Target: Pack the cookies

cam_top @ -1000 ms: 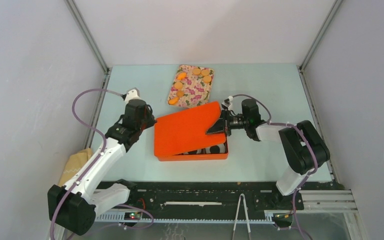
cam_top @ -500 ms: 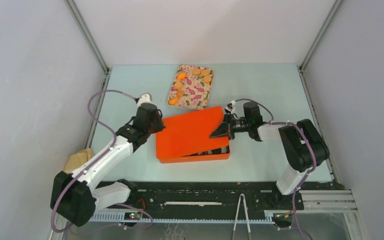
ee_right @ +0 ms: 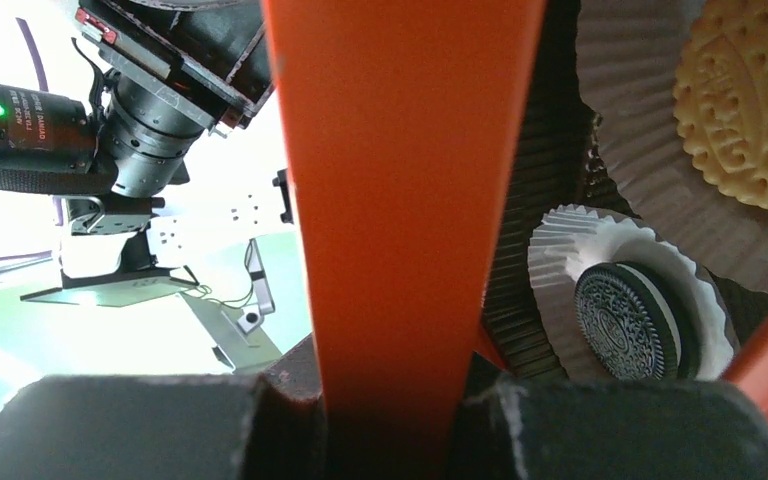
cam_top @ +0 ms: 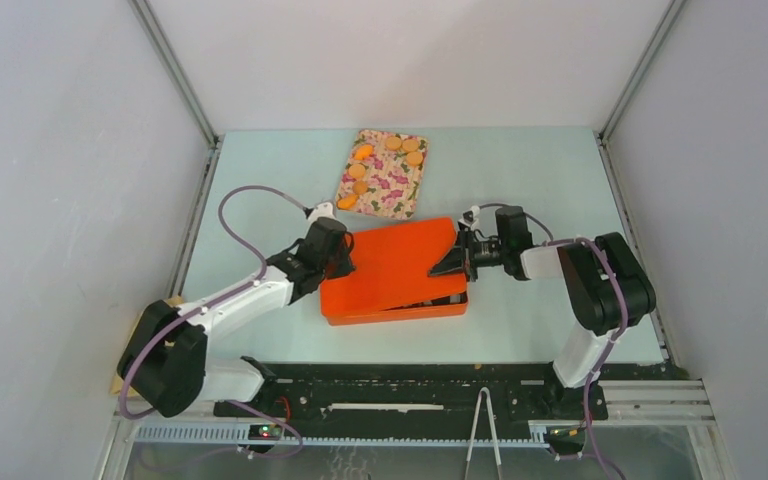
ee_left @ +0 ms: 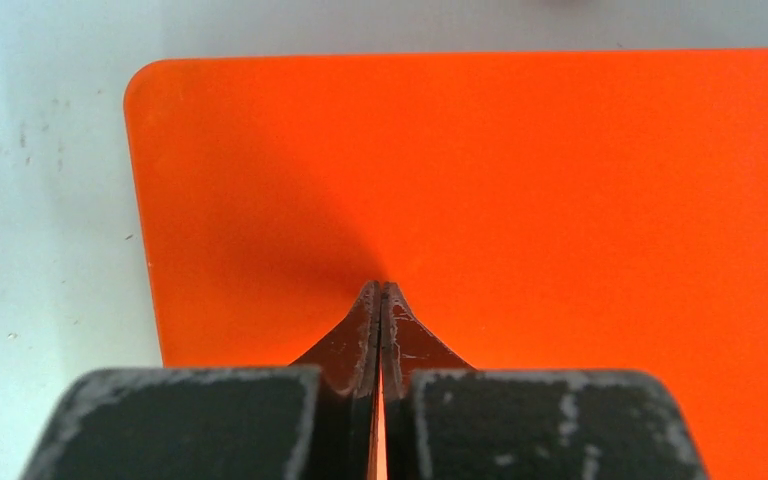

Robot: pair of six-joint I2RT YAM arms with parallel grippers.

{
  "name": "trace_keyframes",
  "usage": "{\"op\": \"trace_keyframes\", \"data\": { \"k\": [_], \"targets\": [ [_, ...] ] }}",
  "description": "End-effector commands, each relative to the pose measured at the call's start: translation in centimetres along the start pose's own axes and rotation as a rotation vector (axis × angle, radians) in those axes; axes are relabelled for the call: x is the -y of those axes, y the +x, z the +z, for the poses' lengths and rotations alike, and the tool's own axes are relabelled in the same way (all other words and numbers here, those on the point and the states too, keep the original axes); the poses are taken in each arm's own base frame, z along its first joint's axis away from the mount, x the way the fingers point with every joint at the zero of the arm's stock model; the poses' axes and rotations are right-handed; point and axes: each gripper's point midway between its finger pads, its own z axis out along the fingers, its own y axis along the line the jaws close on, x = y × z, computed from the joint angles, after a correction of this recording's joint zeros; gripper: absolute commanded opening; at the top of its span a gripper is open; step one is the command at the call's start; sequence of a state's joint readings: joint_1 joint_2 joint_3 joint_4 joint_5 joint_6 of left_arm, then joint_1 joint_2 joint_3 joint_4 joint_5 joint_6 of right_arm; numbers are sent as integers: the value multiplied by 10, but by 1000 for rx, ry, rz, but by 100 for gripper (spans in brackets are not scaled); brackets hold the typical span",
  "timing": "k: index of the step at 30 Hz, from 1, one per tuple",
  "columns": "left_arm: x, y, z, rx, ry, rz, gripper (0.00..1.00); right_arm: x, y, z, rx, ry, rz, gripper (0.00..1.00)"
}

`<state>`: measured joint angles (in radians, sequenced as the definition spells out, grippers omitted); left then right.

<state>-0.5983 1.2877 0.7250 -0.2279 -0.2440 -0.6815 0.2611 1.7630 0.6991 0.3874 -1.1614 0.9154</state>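
Observation:
An orange box (cam_top: 397,313) stands mid-table with its orange lid (cam_top: 400,258) lying tilted over it. My right gripper (cam_top: 453,265) is shut on the lid's right edge, which shows as an orange band (ee_right: 400,150) between my fingers (ee_right: 400,395). Under the lid, a black cookie (ee_right: 628,322) and a tan cookie (ee_right: 750,100) sit in white paper cups. My left gripper (cam_top: 347,262) is shut and empty, its tips (ee_left: 380,292) on or just over the lid's left part (ee_left: 520,170). Several orange-tan cookies (cam_top: 358,171) lie on a floral tray (cam_top: 385,190) behind the box.
Metal frame posts and grey walls close in the table on the left, right and back. A pair of tongs (cam_top: 482,430) lies on the front rail below the table edge. The left arm's cable (cam_top: 250,195) loops over the table's left part.
My left arm has swung right and forward, bringing its shut gripper onto the lid's left side. The lid has come down flatter over the box, and both have shifted slightly right.

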Motion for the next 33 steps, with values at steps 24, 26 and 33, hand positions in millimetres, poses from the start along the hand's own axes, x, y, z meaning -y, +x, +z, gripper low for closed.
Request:
{"op": "trace_keyframes", "data": {
  "k": [24,26,33],
  "targets": [
    [18,36,29,-139,71,1,0,23,-19,-100,385,456,25,69],
    [21,38,30,-148,79,0,0,22,-21,-112,426,502,16,67],
    [36,30,30,-148,117,-2,0,36,-31,-132,485,667,-9,41]
  ]
}}
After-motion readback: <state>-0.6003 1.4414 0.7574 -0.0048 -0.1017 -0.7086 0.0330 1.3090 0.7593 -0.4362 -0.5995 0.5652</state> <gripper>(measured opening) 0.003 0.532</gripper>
